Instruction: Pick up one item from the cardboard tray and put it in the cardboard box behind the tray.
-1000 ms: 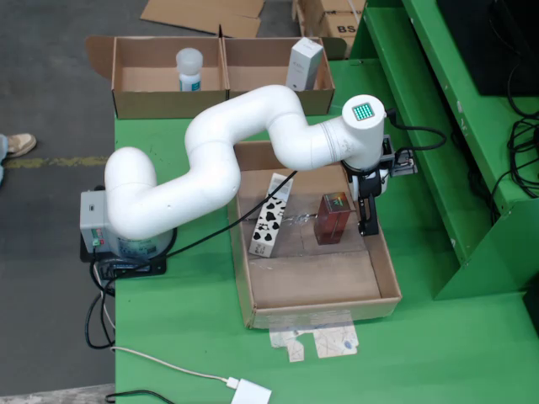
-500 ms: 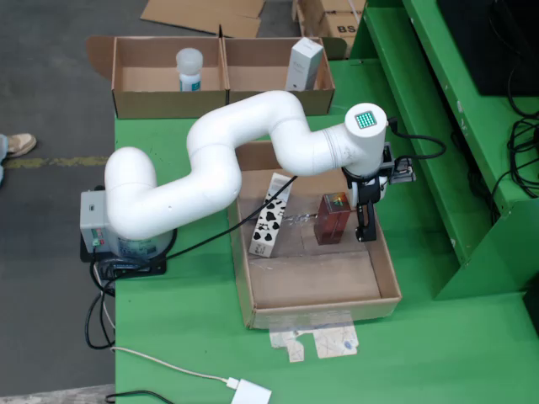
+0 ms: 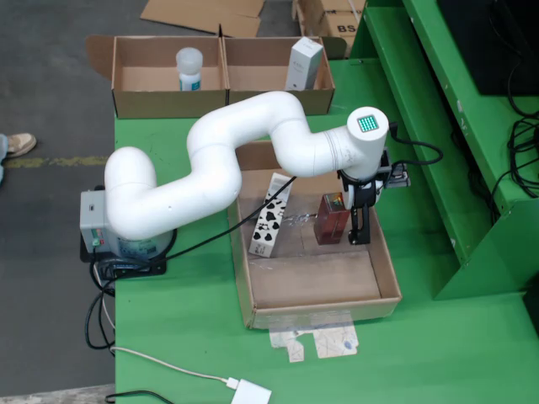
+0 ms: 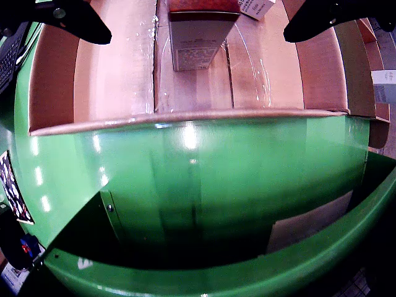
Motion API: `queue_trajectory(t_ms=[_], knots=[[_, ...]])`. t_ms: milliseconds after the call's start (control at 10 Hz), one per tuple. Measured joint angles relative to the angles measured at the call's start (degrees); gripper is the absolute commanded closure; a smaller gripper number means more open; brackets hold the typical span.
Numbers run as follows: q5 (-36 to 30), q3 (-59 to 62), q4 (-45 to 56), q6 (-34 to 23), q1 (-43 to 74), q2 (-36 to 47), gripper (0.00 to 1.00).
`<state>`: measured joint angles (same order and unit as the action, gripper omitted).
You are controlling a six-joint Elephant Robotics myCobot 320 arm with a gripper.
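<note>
Your gripper (image 4: 195, 21) is hanging released, fingers (image 4: 74, 21) splayed wide around the red-brown carton (image 3: 332, 219) near the tray's (image 3: 383, 252) right wall; its label print is too blurred to read.

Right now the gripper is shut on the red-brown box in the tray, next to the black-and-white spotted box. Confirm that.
Not quite. The gripper is open: in the view that rides on the gripper, its fingers stand wide apart on either side of the red-brown box, not touching it. The black-and-white spotted box does lie beside it in the tray.

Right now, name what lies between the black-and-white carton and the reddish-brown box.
Only bare cardboard tray floor, in the view from above.
</note>
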<state>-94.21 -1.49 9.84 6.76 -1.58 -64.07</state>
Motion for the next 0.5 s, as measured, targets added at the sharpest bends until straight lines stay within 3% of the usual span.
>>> queue_trajectory(t_ms=[300,500], knots=[[-0.4,-1.9,-0.8,-0.2,0.1,1.0,0.00],[-0.4,-7.3,-4.1,-0.3,0.0,7.0,0.00]])
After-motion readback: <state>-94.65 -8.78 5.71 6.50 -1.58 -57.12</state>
